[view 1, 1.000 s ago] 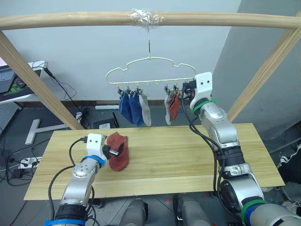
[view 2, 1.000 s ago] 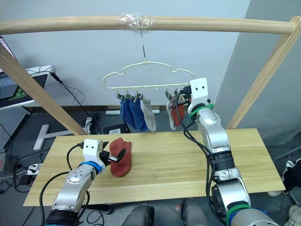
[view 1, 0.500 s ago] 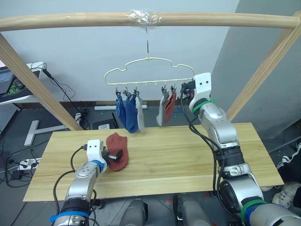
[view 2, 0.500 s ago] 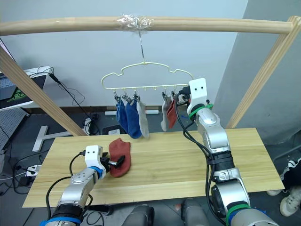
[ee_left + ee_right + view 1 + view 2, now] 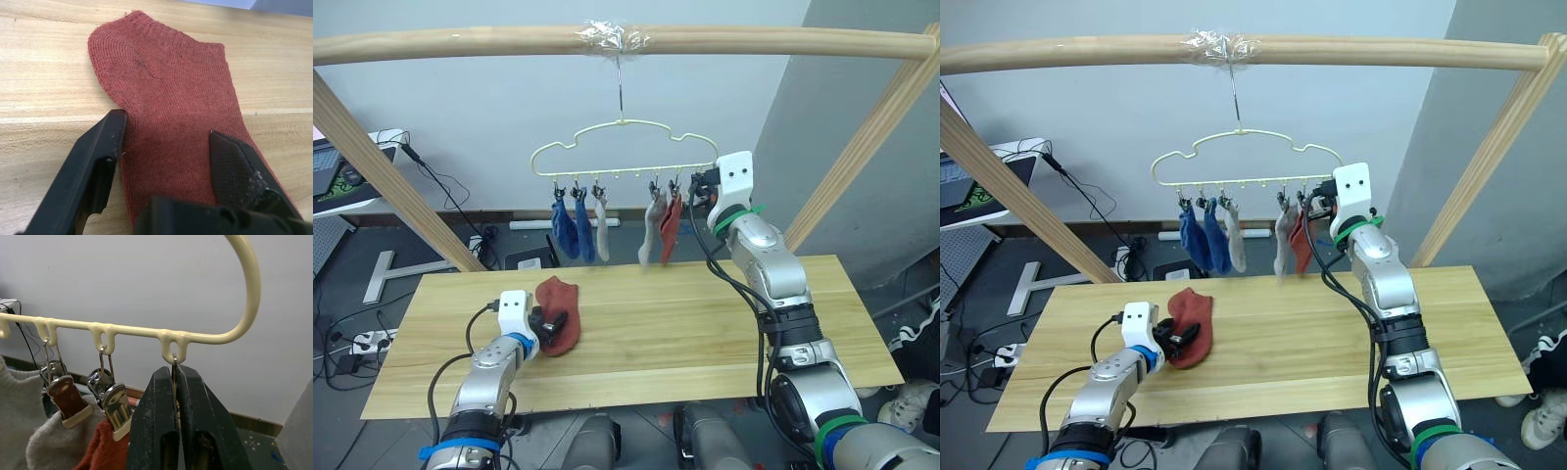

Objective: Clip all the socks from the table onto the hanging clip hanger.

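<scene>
The last soft rust-red ankle sock (image 5: 171,103) lies flat on the light plank bench (image 5: 685,323), straddled by the half-open left hand (image 5: 166,161) — to be pinched near its cuff — while the right hand (image 5: 177,396) is clamped on the sixth clip of the cream wire cloud-shaped hanger (image 5: 625,147).

No text, label, brand or number can be read — not on the socks, the hanger, the table or the grippers.
</scene>
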`<act>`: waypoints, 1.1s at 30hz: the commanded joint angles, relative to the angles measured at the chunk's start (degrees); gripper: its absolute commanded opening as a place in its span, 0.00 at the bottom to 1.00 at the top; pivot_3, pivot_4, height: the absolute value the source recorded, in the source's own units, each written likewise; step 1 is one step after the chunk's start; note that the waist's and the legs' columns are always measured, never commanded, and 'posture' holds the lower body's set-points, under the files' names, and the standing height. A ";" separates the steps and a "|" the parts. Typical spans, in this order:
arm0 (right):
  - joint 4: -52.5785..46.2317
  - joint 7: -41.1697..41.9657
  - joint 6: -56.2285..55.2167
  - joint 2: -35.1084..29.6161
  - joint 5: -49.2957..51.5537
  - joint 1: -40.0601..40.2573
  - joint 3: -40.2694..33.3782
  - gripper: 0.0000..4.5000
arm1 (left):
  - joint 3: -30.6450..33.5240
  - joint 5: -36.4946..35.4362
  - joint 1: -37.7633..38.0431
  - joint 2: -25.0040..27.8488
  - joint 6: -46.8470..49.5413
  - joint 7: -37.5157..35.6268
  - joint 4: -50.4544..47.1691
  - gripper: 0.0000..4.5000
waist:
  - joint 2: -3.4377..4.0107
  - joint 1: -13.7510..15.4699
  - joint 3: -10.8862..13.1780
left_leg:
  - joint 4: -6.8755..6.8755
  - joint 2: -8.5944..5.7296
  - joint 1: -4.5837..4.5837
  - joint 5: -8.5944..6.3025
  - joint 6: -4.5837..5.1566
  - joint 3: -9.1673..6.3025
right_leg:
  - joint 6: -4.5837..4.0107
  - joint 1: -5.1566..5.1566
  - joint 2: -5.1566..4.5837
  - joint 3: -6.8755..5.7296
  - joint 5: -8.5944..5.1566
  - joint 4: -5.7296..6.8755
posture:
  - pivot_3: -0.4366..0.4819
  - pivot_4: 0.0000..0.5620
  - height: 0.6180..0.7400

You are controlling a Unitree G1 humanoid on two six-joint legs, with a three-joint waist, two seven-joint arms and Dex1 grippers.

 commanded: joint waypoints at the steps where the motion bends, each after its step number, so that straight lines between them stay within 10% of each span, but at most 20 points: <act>1: -2.81 0.12 -0.20 -0.27 -0.10 0.07 -0.20 0.00 | 0.65 0.09 -0.05 1.03 1.45 0.47 -3.80 0.67 | 0.00 0.02 0.00 | 0.00 0.00 -0.02 0.00 0.00 -0.01 | 0.00 0.00 0.00 -0.01 0.00 -0.02 | 0.49 0.31 1.00; 7: -2.56 0.17 -0.40 -0.20 -0.09 -0.14 -0.17 0.00 | 0.00 -0.26 -0.41 0.51 1.71 -0.80 -4.02 0.55 | 0.00 0.04 0.00 | -0.02 0.00 -0.03 0.00 0.00 -0.02 | 0.00 -0.02 0.00 -0.02 0.00 -0.02 | 0.49 0.30 1.00; 15: -2.89 0.32 -0.22 -0.57 -0.11 -0.21 -0.27 0.00 | -0.75 -0.18 -0.64 -0.16 2.36 -1.58 -3.23 0.03 | -0.01 0.02 -0.01 | -0.01 0.00 -0.03 0.00 0.00 -0.01 | 0.00 -0.02 0.00 -0.02 0.00 -0.02 | 0.48 0.29 1.00; 33: -8.53 7.57 11.62 -6.33 6.48 -1.28 -3.53 0.00 | -6.15 -13.65 3.92 0.87 8.50 -18.95 -31.32 0.01 | -0.02 0.03 -0.01 | -0.03 -0.01 -0.10 0.00 -0.01 0.00 | -0.01 -0.04 -0.01 0.00 0.00 -0.07 | 0.49 0.29 1.00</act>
